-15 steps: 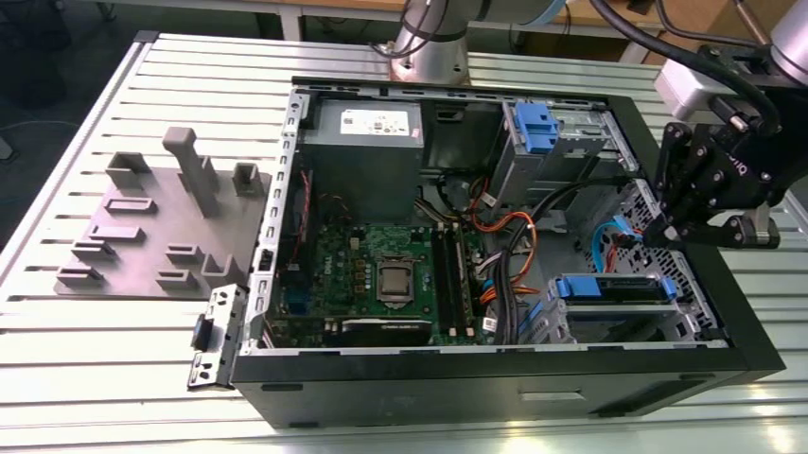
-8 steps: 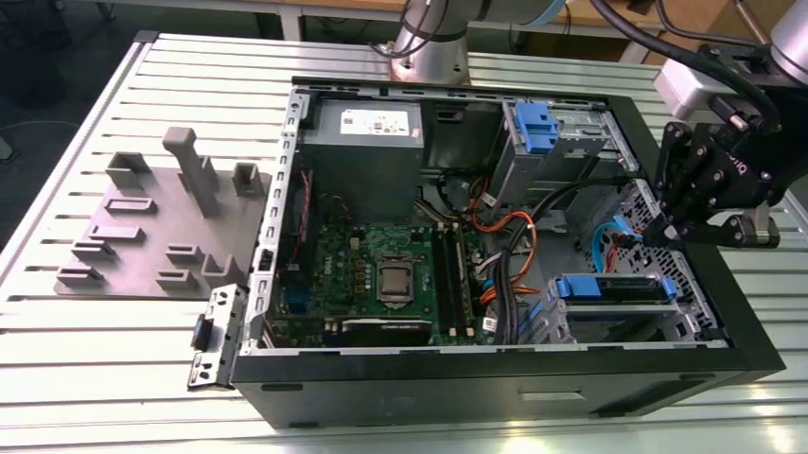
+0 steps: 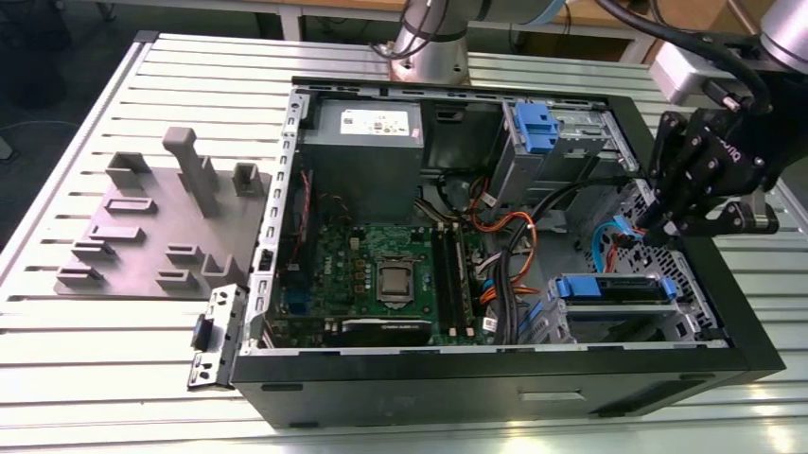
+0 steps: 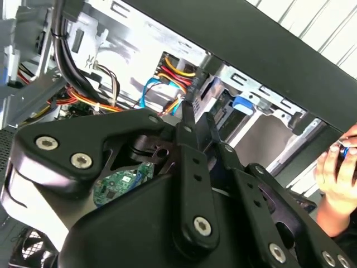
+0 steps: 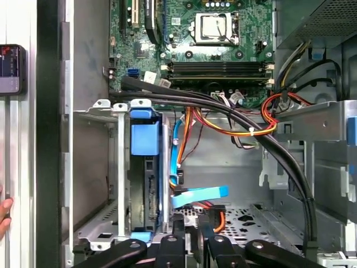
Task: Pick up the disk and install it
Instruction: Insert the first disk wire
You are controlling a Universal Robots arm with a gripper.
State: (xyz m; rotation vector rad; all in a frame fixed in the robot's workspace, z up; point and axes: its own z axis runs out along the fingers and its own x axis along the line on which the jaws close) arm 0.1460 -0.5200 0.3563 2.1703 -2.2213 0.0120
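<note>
One open computer case (image 3: 505,369) lies on the slatted worktop (image 3: 76,378) in the exterior view, and the disk (image 3: 615,287) stands on edge in the drive cage at the case's corner on the exterior view's right, blue frame showing. The gripper (image 3: 657,227) hangs just above and beside it, apart from it, fingers drawn close together with nothing between them. Over to the second wrist view: the gripper (image 4: 195,118) has its own dark linkage blocking much of the case, a blue tab (image 4: 244,103) peeks from the cage beyond, and a person's hand (image 4: 337,173) is cut off at the edge. In the first wrist view the disk (image 5: 146,167) stands in its cage slot, near the gripper (image 5: 192,228) but clear of it; cables (image 5: 223,125) cross the case behind.
</note>
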